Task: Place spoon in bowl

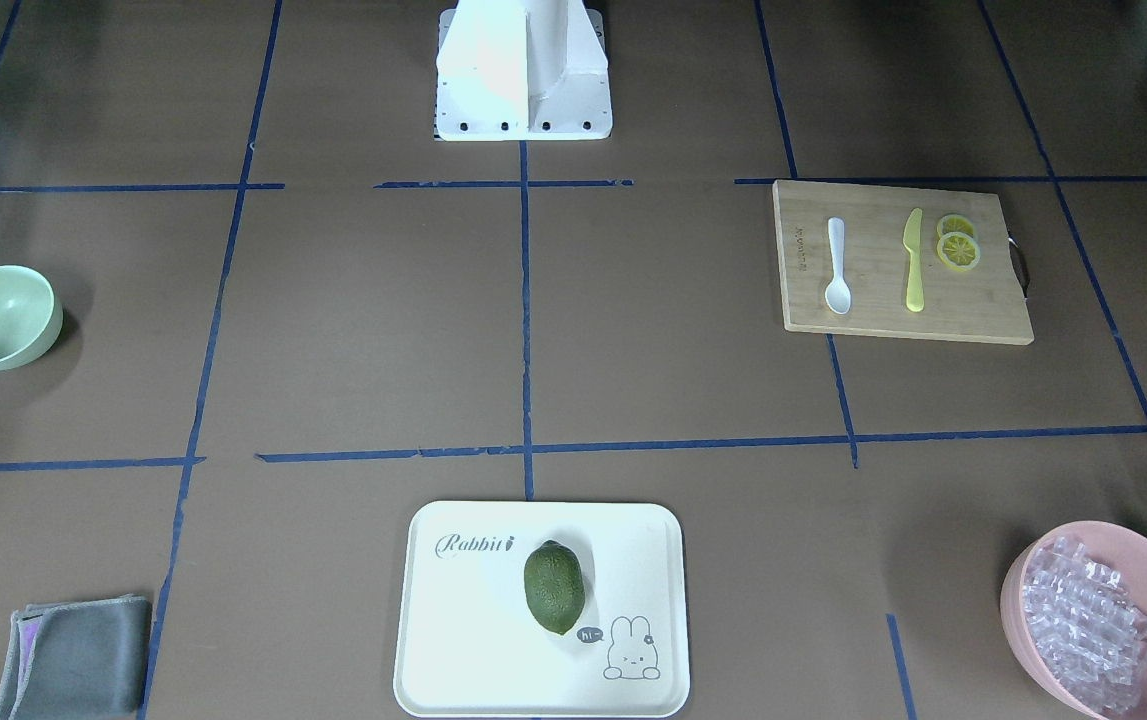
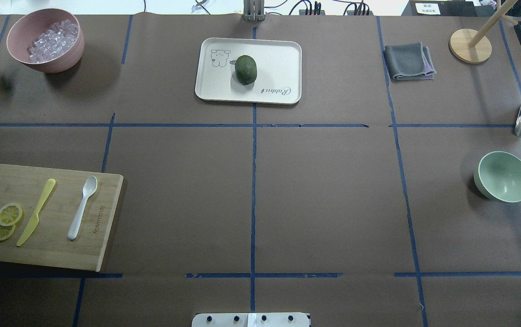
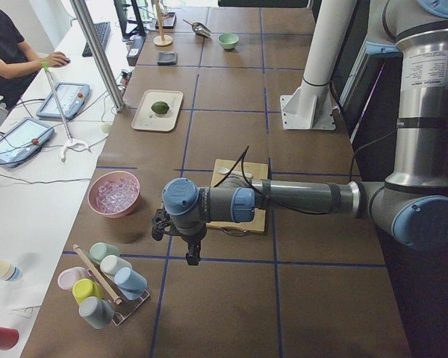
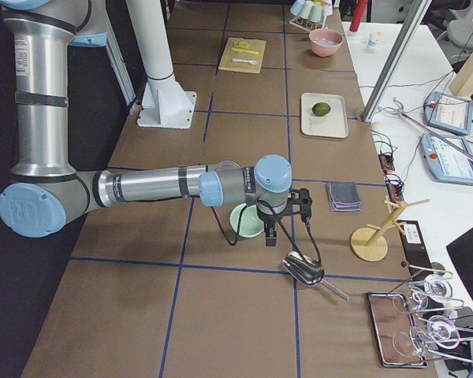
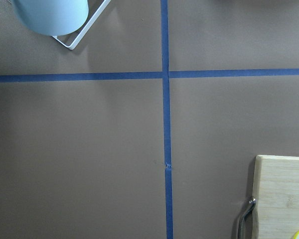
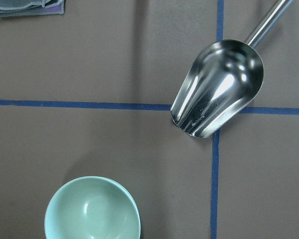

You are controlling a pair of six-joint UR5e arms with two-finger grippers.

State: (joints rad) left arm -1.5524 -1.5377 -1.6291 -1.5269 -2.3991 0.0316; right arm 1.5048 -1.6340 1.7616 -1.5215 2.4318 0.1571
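While the white spoon [image 2: 82,207] lies on the bamboo cutting board [image 2: 51,254], the left gripper [image 3: 192,253], which is empty but whose fingers cannot be told open or closed, would best pinch the handle clear of the yellow-green knife [image 2: 37,212].

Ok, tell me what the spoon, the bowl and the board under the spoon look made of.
Spoon: likely plastic, plain white, faint sheen.
Bowl: probably plastic or melamine, smooth pale mint, soft highlights.
Cutting board: wood or bamboo, visible pale grain.
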